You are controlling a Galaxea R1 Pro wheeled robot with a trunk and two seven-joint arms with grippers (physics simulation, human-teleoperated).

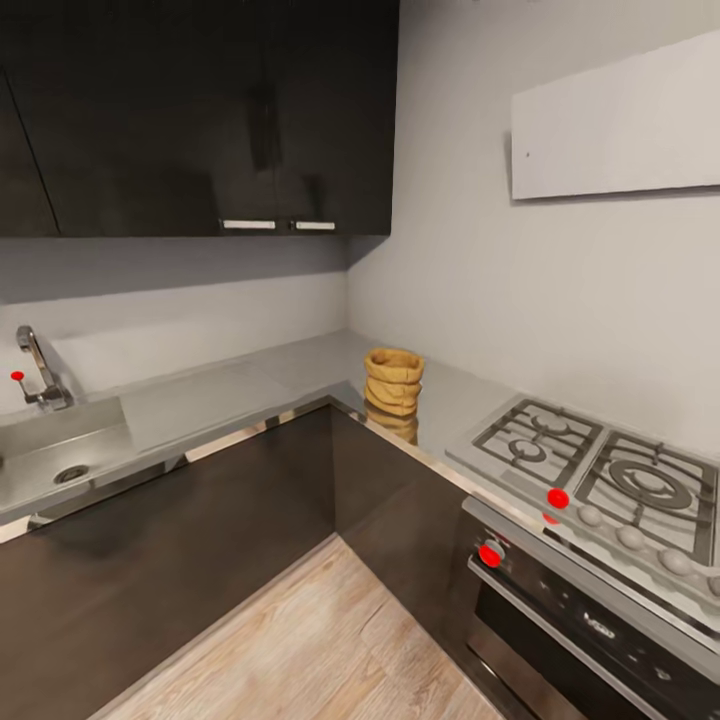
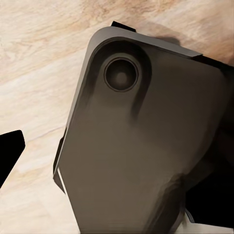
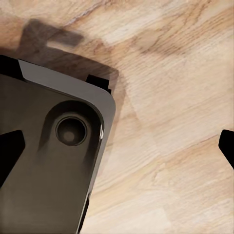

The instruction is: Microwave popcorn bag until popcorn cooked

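The popcorn bag (image 1: pixel 393 380), a tan wrinkly sack with a rolled rim, stands upright on the pale grey countertop (image 1: pixel 300 365), near the front edge at the inner corner. The microwave and the popcorn are out of view. In the right wrist view my right gripper (image 3: pixel 117 148) hangs open over the wooden floor (image 3: pixel 161 97), beside my dark base (image 3: pixel 44 161). Its fingertips (image 3: pixel 9 151) sit far apart at the picture's edges. In the left wrist view my left gripper (image 2: pixel 117 146) is open above my base (image 2: pixel 136 146), with one fingertip (image 2: pixel 9 151) showing at the edge.
A steel sink (image 1: pixel 50 450) with a tap (image 1: pixel 40 370) lies at the left. A gas hob (image 1: pixel 600 470) sits right of the bag, over a steel oven (image 1: pixel 580 620). Dark wall cabinets (image 1: pixel 200 110) and a white hood (image 1: pixel 615 120) hang above. Wooden floor (image 1: pixel 320 640) fills the corner.
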